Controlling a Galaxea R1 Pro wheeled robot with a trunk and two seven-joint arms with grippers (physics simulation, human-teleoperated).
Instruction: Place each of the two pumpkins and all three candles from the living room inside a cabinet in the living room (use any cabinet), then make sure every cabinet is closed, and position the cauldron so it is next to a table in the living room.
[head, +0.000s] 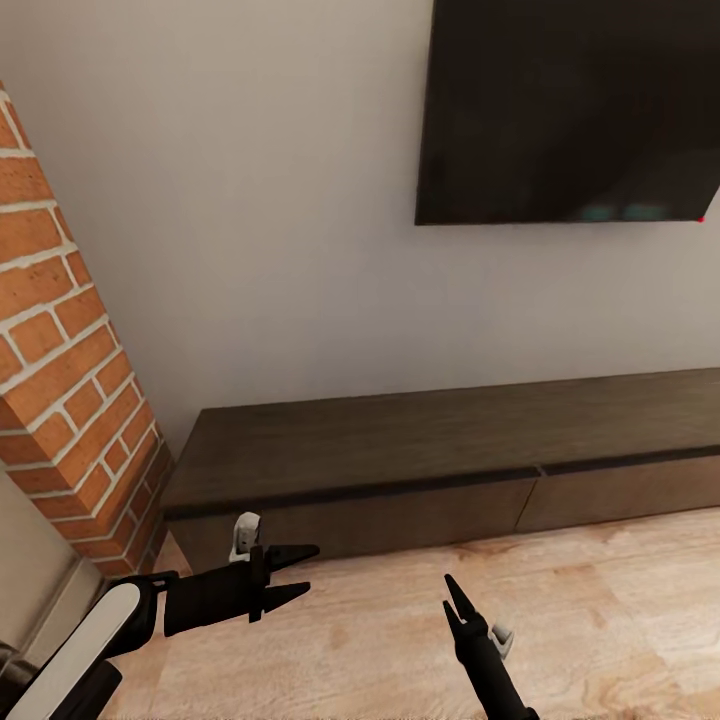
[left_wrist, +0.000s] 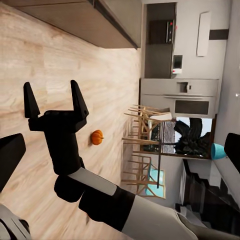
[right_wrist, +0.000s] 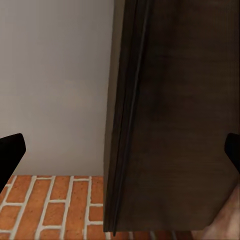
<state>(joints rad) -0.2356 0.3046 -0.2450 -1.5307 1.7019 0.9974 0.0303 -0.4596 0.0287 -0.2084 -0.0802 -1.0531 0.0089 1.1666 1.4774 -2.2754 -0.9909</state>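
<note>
Long dark cabinet (head: 450, 470) running nine to three o'clock under the TV (head: 570, 110), drawers shut, pumpkin (left_wrist: 97, 137) on plank floor, left gripper (head: 300, 572) and right gripper (head: 452, 598) both spread, empty.

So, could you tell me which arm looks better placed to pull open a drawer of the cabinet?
Probably the left. The left gripper is open and hangs just before the cabinet front near its fireplace end. The right gripper, also open, sits farther back over the floor.
</note>
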